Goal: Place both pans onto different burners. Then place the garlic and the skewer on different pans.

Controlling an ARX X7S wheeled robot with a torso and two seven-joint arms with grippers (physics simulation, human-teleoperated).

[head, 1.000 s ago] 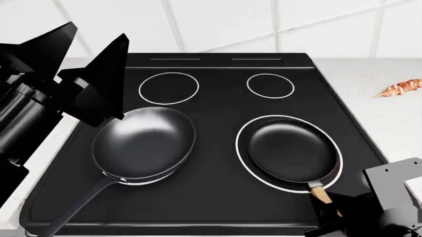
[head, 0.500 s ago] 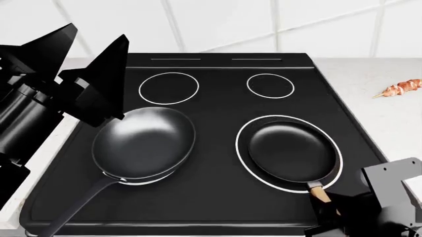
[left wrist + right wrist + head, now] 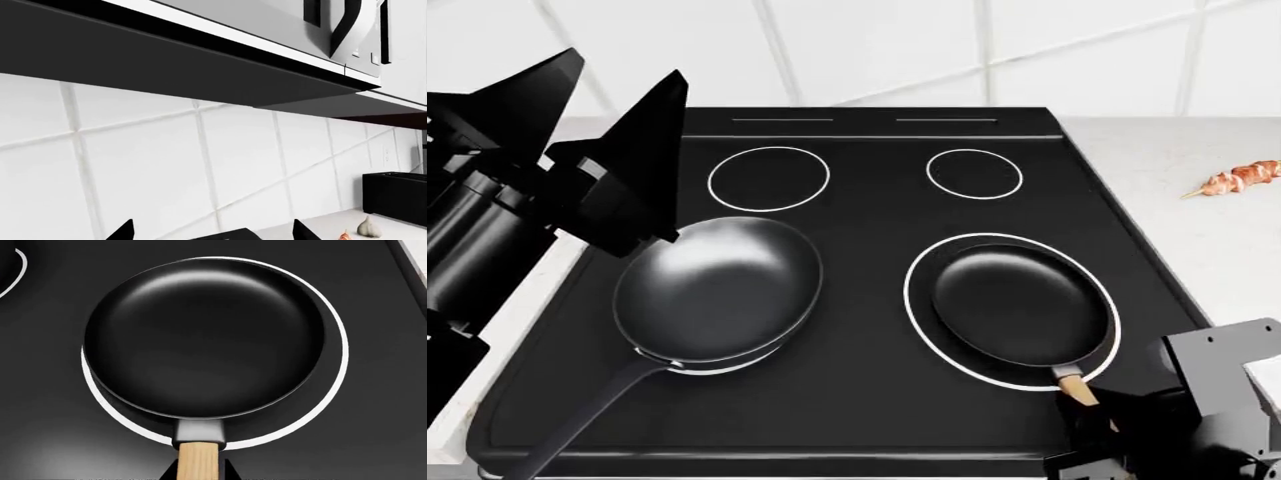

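two pans on two burners, stovetop (image 3: 868,400) centre frame.
left gripper (image 3: 601,150) released, upper left; right gripper (image 3: 1094,425) grasping shallow pan (image 3: 1014,305) wooden handle; deep pan (image 3: 718,288) left; skewer (image 3: 1241,180) far right; garlic (image 3: 369,226) on counter.

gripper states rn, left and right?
Left gripper: open, fingers spread, holding nothing, raised above the deep pan.
Right gripper: at the shallow pan's wooden handle; cannot tell whether it is shut on it.

deep pan (image 3: 718,290) handle cropped, right tool (image 3: 1121,440) cropped
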